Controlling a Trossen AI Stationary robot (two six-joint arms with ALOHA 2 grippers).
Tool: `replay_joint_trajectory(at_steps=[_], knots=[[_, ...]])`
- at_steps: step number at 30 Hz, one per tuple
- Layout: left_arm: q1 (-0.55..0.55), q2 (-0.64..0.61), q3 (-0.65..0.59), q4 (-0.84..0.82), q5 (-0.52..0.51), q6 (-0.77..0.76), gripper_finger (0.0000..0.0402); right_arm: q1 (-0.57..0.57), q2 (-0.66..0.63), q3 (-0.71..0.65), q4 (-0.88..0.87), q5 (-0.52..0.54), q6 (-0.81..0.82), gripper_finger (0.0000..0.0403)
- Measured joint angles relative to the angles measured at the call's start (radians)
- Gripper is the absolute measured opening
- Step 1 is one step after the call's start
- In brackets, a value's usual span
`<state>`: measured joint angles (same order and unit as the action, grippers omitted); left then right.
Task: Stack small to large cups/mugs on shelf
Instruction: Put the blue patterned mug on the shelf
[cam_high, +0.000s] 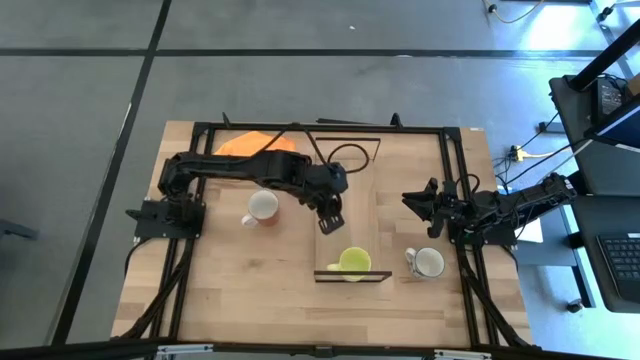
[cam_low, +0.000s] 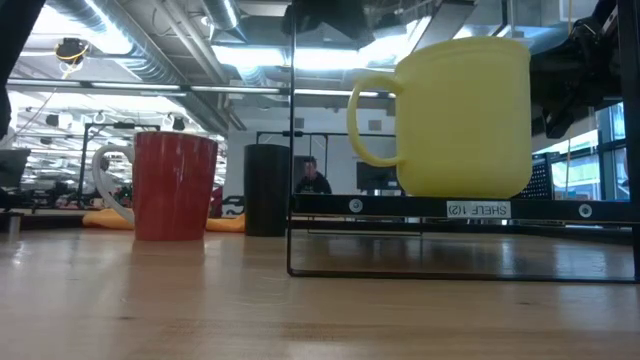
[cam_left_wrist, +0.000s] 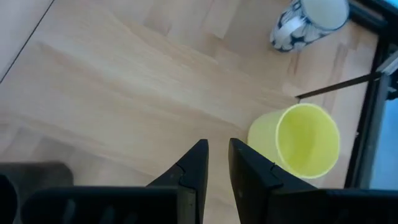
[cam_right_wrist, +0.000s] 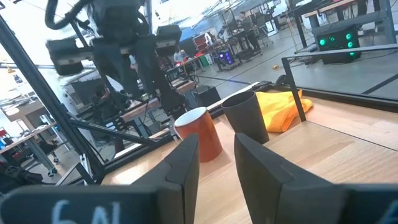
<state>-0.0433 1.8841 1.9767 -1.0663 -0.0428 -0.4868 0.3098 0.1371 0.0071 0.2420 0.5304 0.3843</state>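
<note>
The yellow-green mug (cam_high: 352, 262) stands upright on its base at the near end of the shelf (cam_high: 352, 180); it also shows in the low view (cam_low: 460, 110) and in the left wrist view (cam_left_wrist: 305, 140). My left gripper (cam_high: 330, 222) hovers over the shelf just beyond the mug; its fingers (cam_left_wrist: 217, 146) are a narrow gap apart and empty. The reddish-brown mug (cam_high: 262, 207) stands on the table left of the shelf. The white mug (cam_high: 427, 262) stands right of it. The black cup (cam_low: 268, 190) stands farther back. My right gripper (cam_high: 412, 200) waits at the right, slightly open and empty (cam_right_wrist: 216, 146).
An orange cloth (cam_high: 255, 143) lies at the table's far left. The shelf's thin dark frame end (cam_low: 290, 240) rises at its near end. Black frame rails (cam_high: 450, 180) run around the table. A person (cam_low: 312, 178) shows in the room behind.
</note>
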Motion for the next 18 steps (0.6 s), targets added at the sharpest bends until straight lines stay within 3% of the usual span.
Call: replay_joint_trajectory(at_steps=[18], knots=[[-0.04,0.0,0.0,0.006,0.0,-0.001,0.0059,0.0,0.0,0.0,0.0,0.0,0.0,0.0104]])
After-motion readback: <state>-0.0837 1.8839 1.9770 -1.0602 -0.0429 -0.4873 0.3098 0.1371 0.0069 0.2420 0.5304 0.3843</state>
